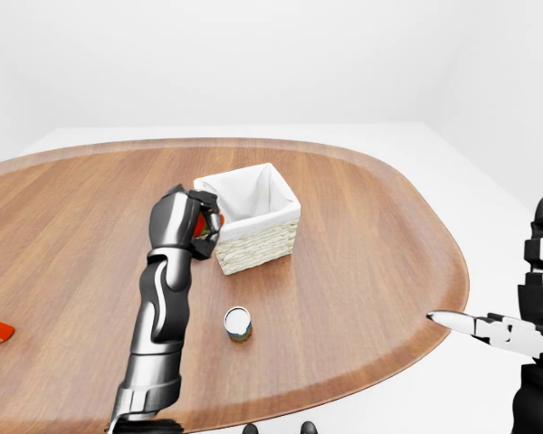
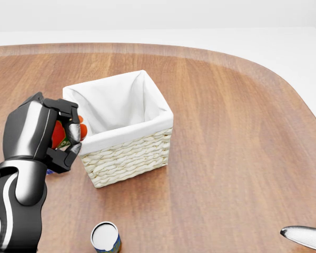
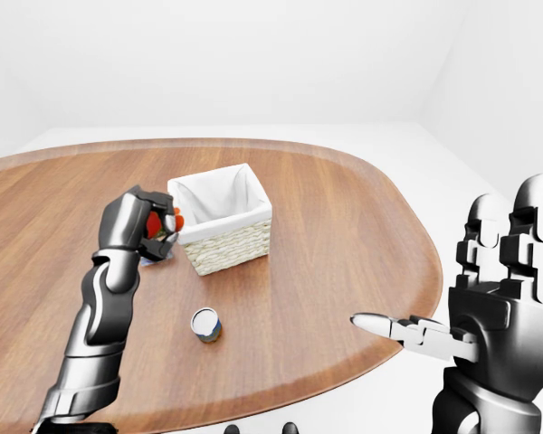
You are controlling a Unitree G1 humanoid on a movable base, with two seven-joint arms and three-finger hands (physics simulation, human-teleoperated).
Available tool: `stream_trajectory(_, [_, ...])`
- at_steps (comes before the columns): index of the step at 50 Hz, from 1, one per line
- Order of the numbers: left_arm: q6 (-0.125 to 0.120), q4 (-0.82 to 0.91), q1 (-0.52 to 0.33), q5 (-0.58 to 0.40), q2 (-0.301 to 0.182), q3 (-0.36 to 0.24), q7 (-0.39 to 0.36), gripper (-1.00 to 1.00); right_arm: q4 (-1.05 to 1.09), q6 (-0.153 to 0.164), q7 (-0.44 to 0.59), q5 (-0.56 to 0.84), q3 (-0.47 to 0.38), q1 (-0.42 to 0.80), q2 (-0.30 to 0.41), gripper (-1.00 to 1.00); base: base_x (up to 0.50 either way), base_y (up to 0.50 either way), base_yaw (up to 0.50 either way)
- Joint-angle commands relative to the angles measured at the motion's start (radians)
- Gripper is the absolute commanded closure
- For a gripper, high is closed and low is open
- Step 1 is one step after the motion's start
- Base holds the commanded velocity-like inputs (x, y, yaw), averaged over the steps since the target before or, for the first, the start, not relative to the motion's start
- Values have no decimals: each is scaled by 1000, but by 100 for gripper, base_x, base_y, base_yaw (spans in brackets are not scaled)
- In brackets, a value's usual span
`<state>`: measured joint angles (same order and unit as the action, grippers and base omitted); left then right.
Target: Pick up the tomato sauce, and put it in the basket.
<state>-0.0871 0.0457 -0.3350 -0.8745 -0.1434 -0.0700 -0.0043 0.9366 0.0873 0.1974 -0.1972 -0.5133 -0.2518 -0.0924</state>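
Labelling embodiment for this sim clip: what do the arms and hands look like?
Both arms are glossy black and silver-grey, built from rounded, segmented shells. The left hand has a smooth grey back plate and blocky black finger links. The right hand shows stacked boxy grey knuckle segments and a tapered silver finger with a pointed tip. No cables, markings or sleeves visible.

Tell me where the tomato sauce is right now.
In the head view the tomato sauce sits at the left, gripped in the left hand and held above the table, just beside the basket's left rim.
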Motion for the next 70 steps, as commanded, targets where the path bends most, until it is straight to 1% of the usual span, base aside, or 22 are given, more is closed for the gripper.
stream_trajectory(1, [0,0,-333,37,-3,23,-105,100,1,0,-3,-6,-4,3,4,-100,0,0,0])
stream_trajectory(3, [0,-55,-391,23,-21,31,-91,100,0,0,-3,-6,-4,5,5,-100,0,0,0])
stream_trajectory(8, [0,-283,-581,76,-43,24,-8,100,5,0,2,-15,-14,1,3,-100,0,0,0])
stream_trajectory(9, [0,-396,-652,80,-56,24,60,100,1,0,1,-12,-11,2,2,-100,0,0,0])
stream_trajectory(12, [0,-603,-769,100,-74,29,148,100,-4,0,1,-10,-8,2,1,-100,0,0,0])
stream_trajectory(13, [0,-726,-836,87,-83,44,201,100,-5,0,2,-9,-5,0,0,-100,0,0,0])
stream_trajectory(18, [0,-1044,-997,86,-82,59,329,100,-18,0,2,-8,-2,1,0,-100,0,0,0])
stream_trajectory(19, [0,-1149,-1042,68,-83,71,389,100,-18,0,1,-6,1,2,0,-100,0,0,0])
stream_trajectory(22, [0,-1273,-1096,40,-80,86,443,100,-20,0,2,-7,3,-2,0,-100,0,0,0])
stream_trajectory(23, [0,-1307,-1101,-7,-79,117,456,100,-23,0,3,-14,-3,-1,0,-100,0,0,0])
stream_trajectory(25, [0,-1335,-1102,-18,-73,106,450,100,-25,0,0,-9,3,2,1,-100,0,0,0])
stream_trajectory(27, [0,-1355,-1096,-77,-71,130,491,100,-32,0,-1,-3,12,1,1,-100,0,0,0])
stream_trajectory(28, [0,-1364,-1085,-72,-63,116,459,100,-33,0,0,-3,13,-1,1,-100,0,0,0])
stream_trajectory(32, [0,-1391,-1046,-195,-45,159,521,100,-34,0,0,-14,4,-1,2,-100,0,0,0])
stream_trajectory(33, [0,-1394,-1044,-187,-41,136,501,100,-32,0,-2,-14,4,0,4,-100,0,0,0])
stream_trajectory(36, [0,-1401,-1038,-238,-34,138,494,100,-35,0,-1,-16,5,-1,3,-100,0,0,0])
stream_trajectory(39, [0,-1403,-1034,-277,-25,135,438,100,-41,0,1,-17,5,-2,3,-100,0,0,0])
stream_trajectory(40, [0,-1402,-1037,-272,-20,124,390,100,-41,0,1,-18,5,-3,2,-100,0,0,0])
stream_trajectory(46, [0,-1404,-1027,-383,-10,157,330,100,-44,0,2,-19,4,-5,1,-100,0,0,0])
stream_trajectory(48, [0,-1402,-1027,-376,2,135,330,100,-55,0,-2,-10,15,2,3,-100,0,0,0])
stream_trajectory(62, [0,-1407,-952,-430,35,136,357,100,-26,0,1,-23,1,-9,0,-100,0,0,0])
stream_trajectory(70, [0,-1407,-947,-425,32,129,360,100,-16,0,0,-31,-9,-4,3,-100,0,0,0])
